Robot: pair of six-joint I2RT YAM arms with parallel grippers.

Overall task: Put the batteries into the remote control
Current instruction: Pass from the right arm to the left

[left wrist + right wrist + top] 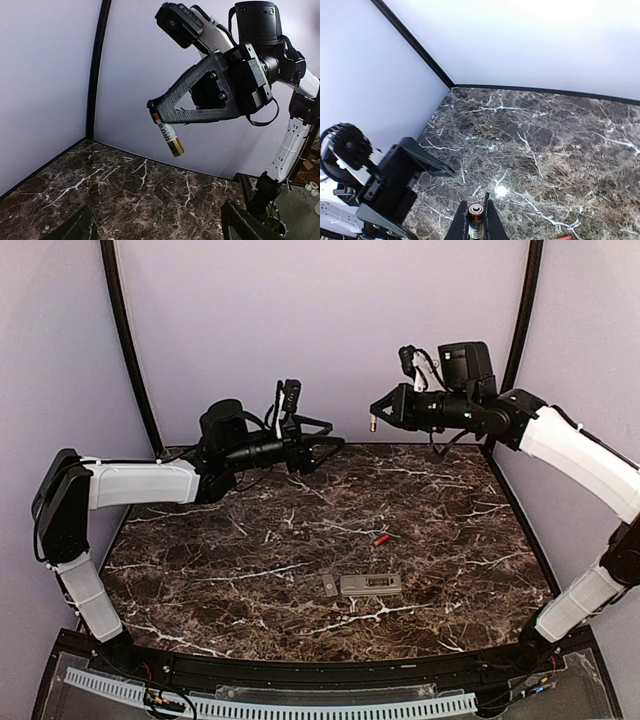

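Observation:
The remote control (371,585) lies back up, grey, on the marble table (250,550) near the front middle. A small grey square piece (330,585) lies just left of it. One red battery (381,538) lies on the table behind the remote; its end shows in the right wrist view (563,238). My right gripper (374,422) is high above the back of the table, shut on a second battery (475,220) with a white label and gold end (170,138). My left gripper (328,452) is open and empty, raised, facing the right gripper.
Pale walls with black corner posts (125,340) close in the table on three sides. The two grippers hover a short gap apart over the back middle. A black frame and white cable strip (300,705) run along the front edge.

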